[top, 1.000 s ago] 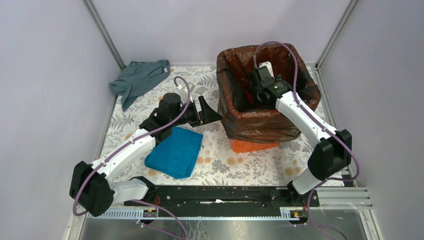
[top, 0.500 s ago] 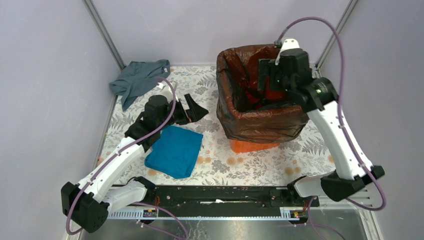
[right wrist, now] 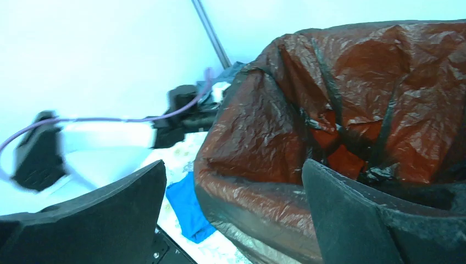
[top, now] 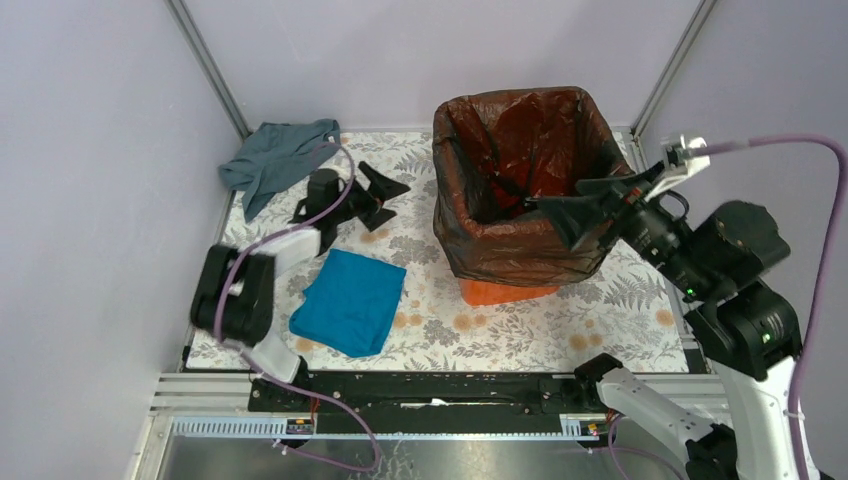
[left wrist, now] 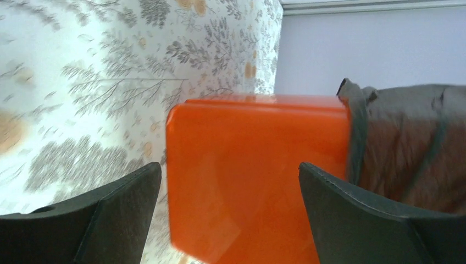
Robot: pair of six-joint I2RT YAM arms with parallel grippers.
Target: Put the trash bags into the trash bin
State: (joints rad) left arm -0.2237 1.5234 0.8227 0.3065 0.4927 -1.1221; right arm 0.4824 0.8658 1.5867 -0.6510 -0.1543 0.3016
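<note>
- Trash bin: an orange plastic tub standing upright on the far right part of the table. From above, only the lower part of its near wall shows bare. In the left wrist view the bare orange wall fills the middle of the frame.
- Trash bag: a dark, reddish-brown translucent film lining the bin. Its mouth is spread wide, and its edge is folded over the rim and hangs down the outer walls. The right wrist view is mostly creased film, and a patch of brighter orange shows low inside.
- Left gripper: low over the table, left of the bin and apart from it, pointing toward the bin. Its fingers are spread and released, and its wrist camera sees the orange wall through the gap between them.
- Right gripper: raised at the bin's near right rim and aimed across the lined mouth. Its fingers are spread wide and released. It cannot be told whether the lower finger touches the film.
- Blue cloth: folded and lying flat on the table, near the left gripper's arm and apart from the bin.
- Grey cloth: crumpled at the far left corner of the table.
- Table: covered with a pale floral print.
</note>
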